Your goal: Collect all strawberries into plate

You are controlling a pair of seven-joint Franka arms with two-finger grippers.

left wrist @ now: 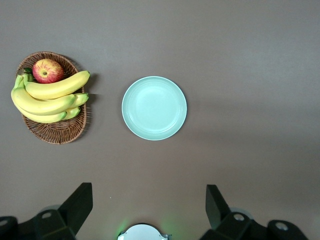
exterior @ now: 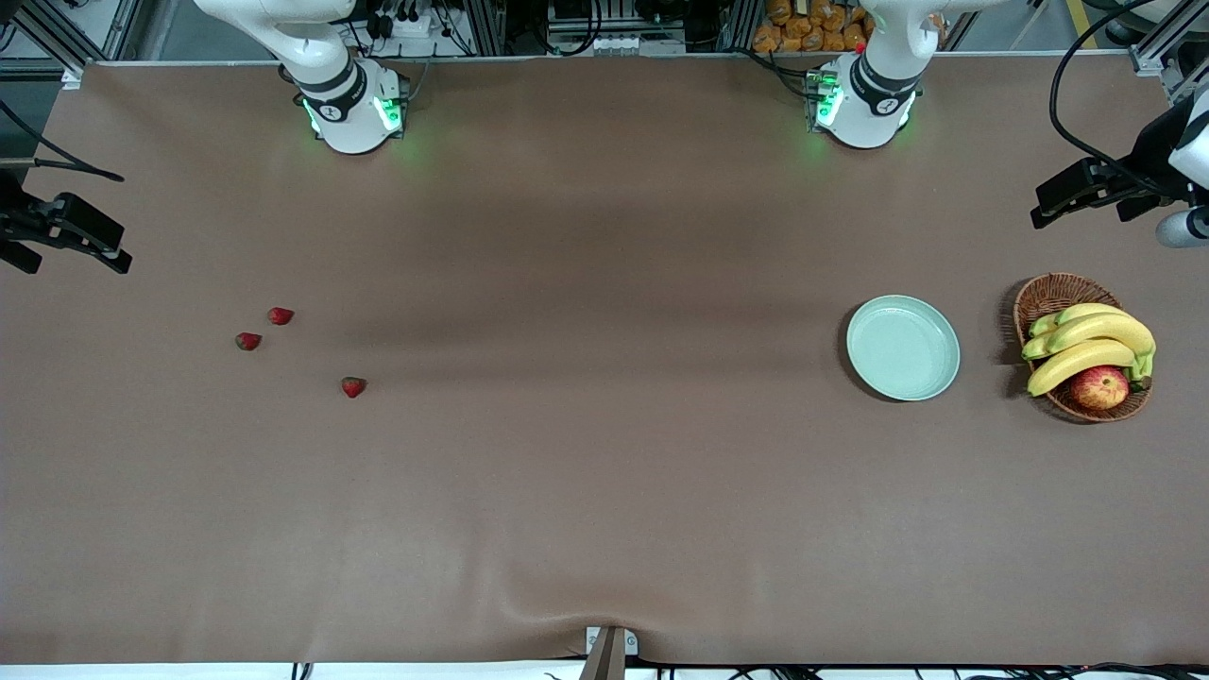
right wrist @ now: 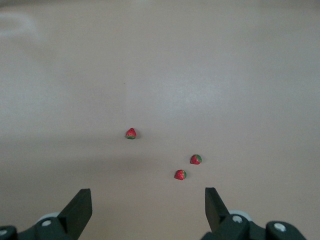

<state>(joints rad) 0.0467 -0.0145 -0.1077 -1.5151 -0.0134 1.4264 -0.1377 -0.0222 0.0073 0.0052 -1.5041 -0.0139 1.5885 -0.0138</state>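
Three small red strawberries [exterior: 280, 315] [exterior: 247, 341] [exterior: 352, 386] lie loose on the brown table toward the right arm's end; the right wrist view shows them too [right wrist: 131, 133] [right wrist: 195, 159] [right wrist: 180, 174]. The pale mint-green plate [exterior: 903, 348] [left wrist: 154, 107] sits toward the left arm's end with nothing on it. My right gripper [exterior: 71, 246] [right wrist: 148, 207] hangs open, high over the table edge at its own end, apart from the berries. My left gripper [exterior: 1081, 203] [left wrist: 148, 207] hangs open, high over its end of the table, with nothing between its fingers.
A brown wicker basket [exterior: 1039, 297] [left wrist: 55, 132] with bananas [exterior: 1086, 345] and a red-yellow apple [exterior: 1099, 387] stands beside the plate, closer to the left arm's end. Brown cloth [exterior: 604, 378] spreads between berries and plate. Both arm bases stand along the table's back edge.
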